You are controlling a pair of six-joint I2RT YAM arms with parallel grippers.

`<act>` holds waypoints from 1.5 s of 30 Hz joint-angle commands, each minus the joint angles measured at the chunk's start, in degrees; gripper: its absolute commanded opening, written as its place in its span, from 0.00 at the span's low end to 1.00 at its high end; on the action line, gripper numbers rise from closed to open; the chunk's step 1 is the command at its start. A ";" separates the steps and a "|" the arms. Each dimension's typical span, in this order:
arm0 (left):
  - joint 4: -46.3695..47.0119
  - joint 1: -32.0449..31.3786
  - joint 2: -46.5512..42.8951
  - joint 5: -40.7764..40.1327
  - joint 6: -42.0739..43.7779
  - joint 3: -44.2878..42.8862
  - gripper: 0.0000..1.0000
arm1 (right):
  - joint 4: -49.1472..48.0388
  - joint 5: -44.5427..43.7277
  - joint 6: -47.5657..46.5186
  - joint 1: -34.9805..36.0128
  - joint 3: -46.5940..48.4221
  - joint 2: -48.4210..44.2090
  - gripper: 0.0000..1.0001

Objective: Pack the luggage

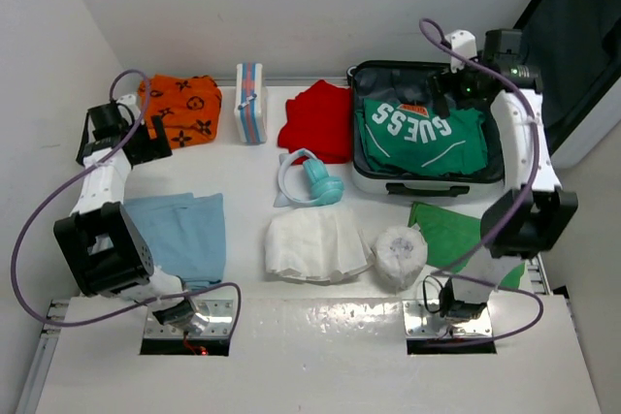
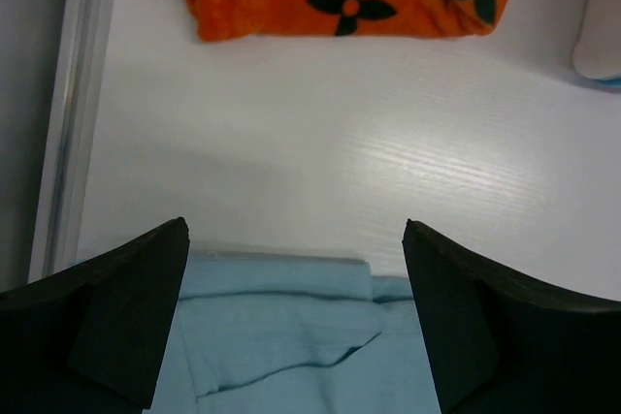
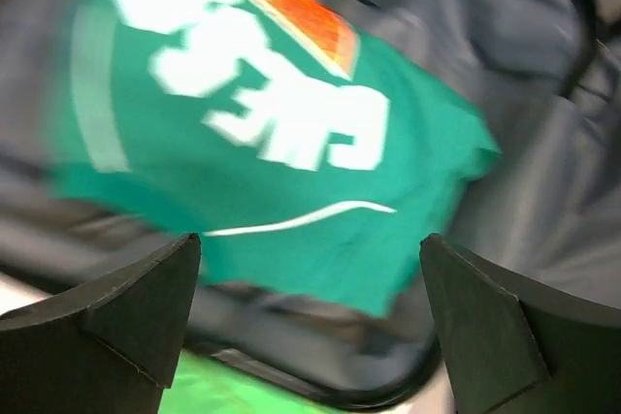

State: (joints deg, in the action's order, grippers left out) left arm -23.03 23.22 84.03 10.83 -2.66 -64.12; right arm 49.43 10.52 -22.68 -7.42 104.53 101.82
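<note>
The luggage (image 1: 427, 184) lies open at the back right of the table, its dark-lined lid (image 1: 582, 36) leaning up at its right. A green shirt with white "GUESS" lettering (image 1: 419, 133) lies inside the shell. My right gripper (image 1: 454, 86) hovers over the far side of the luggage. In the right wrist view it (image 3: 310, 239) is open and empty, with the green shirt (image 3: 272, 143) and grey lining (image 3: 543, 172) below, blurred. My left gripper (image 1: 150, 141) hangs open and empty at the left, over the far edge of a folded light blue cloth (image 2: 291, 336).
An orange cloth with dark flowers (image 1: 181, 109), a striped white pouch (image 1: 250, 102) and a red garment (image 1: 320, 121) lie along the back. A teal and white item (image 1: 315, 181), a white cloth (image 1: 312, 244), a white roll (image 1: 400, 254) and a bright green cloth (image 1: 456, 235) lie in front.
</note>
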 commanded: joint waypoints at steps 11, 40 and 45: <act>2.90 -17.33 25.20 -15.30 0.63 -25.59 0.92 | -6.45 12.59 28.02 9.16 -13.12 -7.43 0.91; -0.78 -8.28 2.73 8.93 3.72 4.79 0.01 | -23.06 10.66 71.97 39.93 10.51 19.72 0.88; -4.21 -6.44 0.52 18.08 3.10 6.20 0.01 | -22.89 11.36 68.15 45.28 20.33 30.18 0.92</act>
State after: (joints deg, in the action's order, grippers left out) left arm -25.26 15.64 86.21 19.75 1.04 -58.28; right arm 27.68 22.96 46.15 35.81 119.63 129.27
